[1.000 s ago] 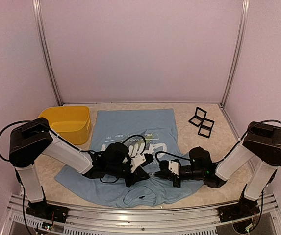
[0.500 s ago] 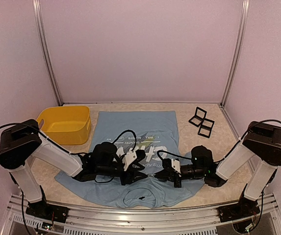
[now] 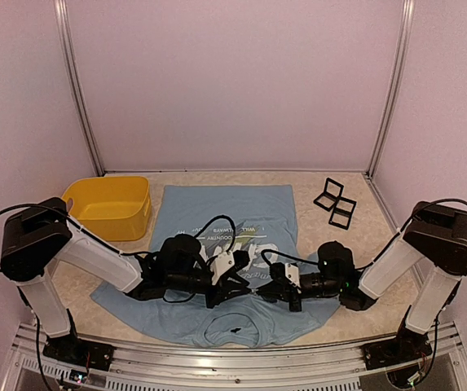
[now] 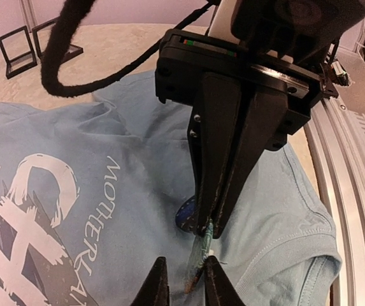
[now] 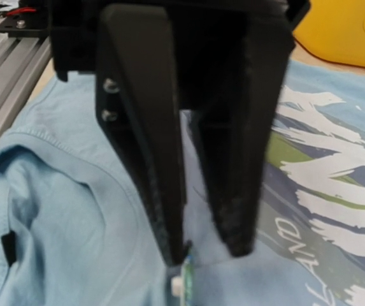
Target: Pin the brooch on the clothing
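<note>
The light blue T-shirt (image 3: pixel 217 204) lies spread across the lower middle of the overhead view, with both arms meeting low over its chest. In the left wrist view the slim teal brooch (image 4: pixel 199 254) stands slanted at bottom centre, its lower end between the narrowly parted fingers of the left gripper (image 4: pixel 187 290), its upper end at the tips of the right gripper (image 4: pixel 209 229). Both pincers are narrow, but I cannot tell whether either clamps the brooch.

Matt cloth tee (image 3: pixel 217 204), glossy plastic bin (image 3: pixel 119 224), blk matt jaws
</note>
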Controlling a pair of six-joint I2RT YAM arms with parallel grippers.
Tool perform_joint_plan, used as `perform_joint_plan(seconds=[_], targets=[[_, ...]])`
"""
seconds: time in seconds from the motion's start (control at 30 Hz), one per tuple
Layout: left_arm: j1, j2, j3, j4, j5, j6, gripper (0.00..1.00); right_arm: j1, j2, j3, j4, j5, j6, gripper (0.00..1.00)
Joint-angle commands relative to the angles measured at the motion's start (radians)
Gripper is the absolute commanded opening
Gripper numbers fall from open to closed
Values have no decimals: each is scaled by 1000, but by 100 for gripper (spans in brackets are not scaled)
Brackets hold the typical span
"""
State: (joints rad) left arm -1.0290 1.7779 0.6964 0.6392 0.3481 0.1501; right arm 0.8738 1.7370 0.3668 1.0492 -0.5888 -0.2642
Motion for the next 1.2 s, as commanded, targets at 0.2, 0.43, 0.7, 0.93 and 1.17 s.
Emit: perform_joint_plan(seconds=[0.2,0.43,0.7,0.93,1.17], targets=[[1,13,35,-64,-11,32,0,-1,-31,32,-33,-39,11,0],[0,-32,45,-88,-27,22,0,-1,-14,97,-284,-42,32,38],[-9,-81,67,-165,-20,35,0,-14,65,79,-233,44,123,30],[-14,-133,55,-218,-33,48,0,-51,98,67,-206,27,183,2],[-17,-162,44,-212,-42,46,0,-51,82,61,-245,20,164,2]])
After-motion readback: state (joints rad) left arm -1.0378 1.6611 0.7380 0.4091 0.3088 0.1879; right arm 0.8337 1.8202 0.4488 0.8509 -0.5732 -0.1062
